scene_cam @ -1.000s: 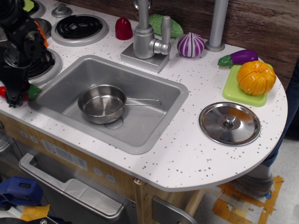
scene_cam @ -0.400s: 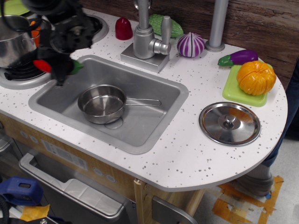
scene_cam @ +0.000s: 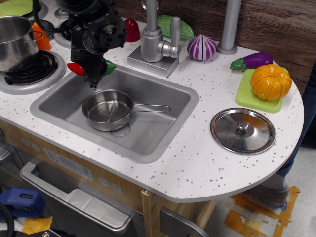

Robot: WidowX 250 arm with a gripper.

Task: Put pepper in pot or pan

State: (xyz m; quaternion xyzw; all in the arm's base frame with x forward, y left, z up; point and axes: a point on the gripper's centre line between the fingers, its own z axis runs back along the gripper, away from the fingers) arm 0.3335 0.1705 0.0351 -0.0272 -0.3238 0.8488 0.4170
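The steel saucepan (scene_cam: pixel 107 109) sat in the sink (scene_cam: pixel 163 126), just below and right of the gripper (scene_cam: pixel 92 75), its long handle pointing right. The gripper clenched the glossy red pepper (scene_cam: pixel 75 68), green stem cap showing on its right. A taller pot (scene_cam: pixel 14 42) stood to its left. Since 0.4 s before, the gripper had moved right, nearer the saucepan.

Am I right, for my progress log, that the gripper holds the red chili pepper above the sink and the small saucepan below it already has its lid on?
Not quite. The gripper does hold the red chili pepper above the sink, but the saucepan is open and empty. The lid lies on the counter to the sink's right, as observation.image shows.
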